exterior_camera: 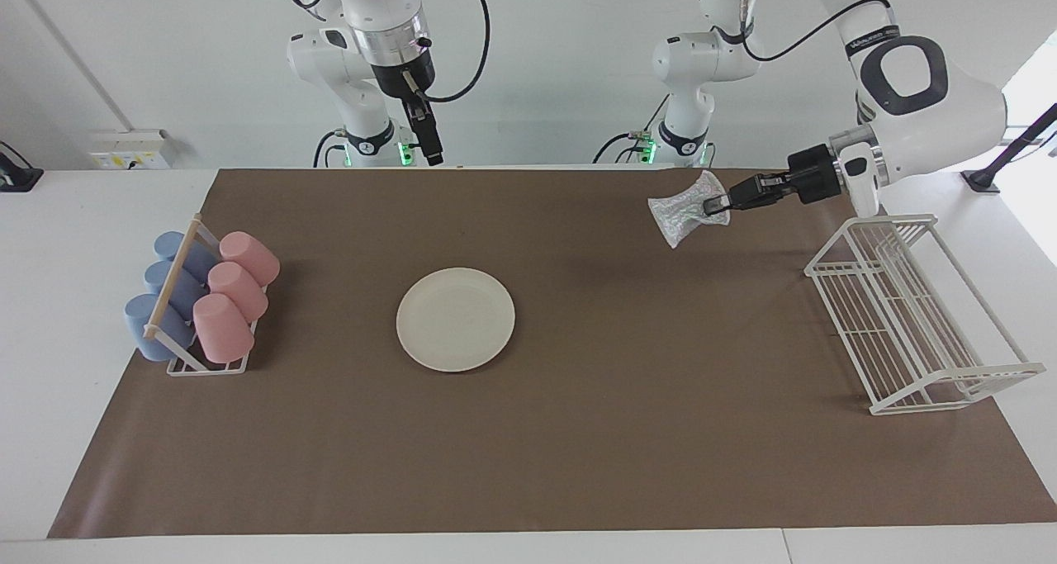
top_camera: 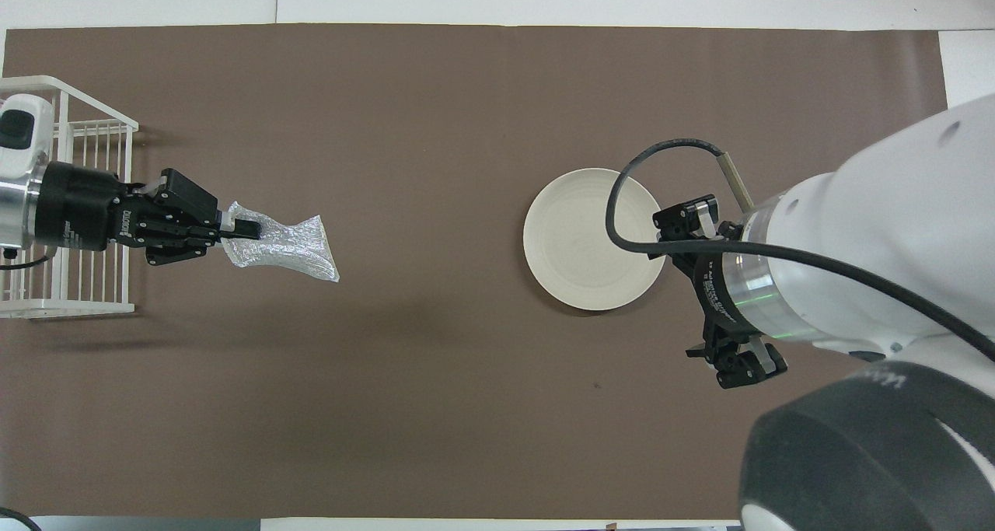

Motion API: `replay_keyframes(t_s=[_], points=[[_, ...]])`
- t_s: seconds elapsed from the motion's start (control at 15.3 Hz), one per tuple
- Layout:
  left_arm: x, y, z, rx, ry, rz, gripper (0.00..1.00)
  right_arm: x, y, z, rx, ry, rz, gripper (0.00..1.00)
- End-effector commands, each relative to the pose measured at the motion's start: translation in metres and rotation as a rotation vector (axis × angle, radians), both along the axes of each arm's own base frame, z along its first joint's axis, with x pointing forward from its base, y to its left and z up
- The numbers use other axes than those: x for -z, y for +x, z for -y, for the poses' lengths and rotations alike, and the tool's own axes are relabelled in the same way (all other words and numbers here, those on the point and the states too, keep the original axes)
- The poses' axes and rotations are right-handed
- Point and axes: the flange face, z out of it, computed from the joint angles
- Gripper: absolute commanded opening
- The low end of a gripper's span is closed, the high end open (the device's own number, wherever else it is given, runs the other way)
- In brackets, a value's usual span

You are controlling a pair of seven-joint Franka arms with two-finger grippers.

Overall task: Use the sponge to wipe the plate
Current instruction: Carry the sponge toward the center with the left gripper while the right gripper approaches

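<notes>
Sponge [exterior_camera: 684,209] hangs pinched by one end in my left claw [exterior_camera: 720,204], over bare worktop [exterior_camera: 578,432], well apart from plate [exterior_camera: 455,319]. Thin grip, could slip. Right claw [exterior_camera: 432,153] released, waiting.

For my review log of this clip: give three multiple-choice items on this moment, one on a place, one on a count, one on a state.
1. The plate lies: A in the wire rack; B on the brown mat; C on the cups.
2. Pink cups in the holder: A one; B three; C five.
3. The left claw is: A open over the plate; B shut on the sponge; C resting in the rack.

B: the plate sits flat on the mat.
B: three pink cups beside the blue ones.
B: the sponge hangs from its tips over the mat.
</notes>
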Motion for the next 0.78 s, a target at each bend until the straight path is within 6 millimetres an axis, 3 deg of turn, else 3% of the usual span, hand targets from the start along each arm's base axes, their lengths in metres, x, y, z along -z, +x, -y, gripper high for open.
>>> replay_keyframes(t_s=[0.0,0.13,0.39,0.52,0.72], points=[[0.010,-0.042,0.020,-0.033,-0.129,0.070,0.00,0.004,-0.009,-0.004,0.014,0.008,0.008,1.00],[0.015,-0.057,0.047,-0.017,-0.198,0.117,0.00,0.000,-0.009,-0.010,0.024,0.022,0.041,1.00],[0.027,-0.093,0.086,0.010,-0.320,0.214,0.00,0.002,-0.023,-0.064,0.142,0.070,0.105,1.00],[0.031,-0.109,0.108,0.031,-0.346,0.265,0.00,0.003,-0.026,-0.069,0.169,0.078,0.111,1.00],[0.040,-0.130,0.116,0.022,-0.388,0.325,0.00,0.004,-0.041,-0.092,0.228,0.143,0.057,1.00]])
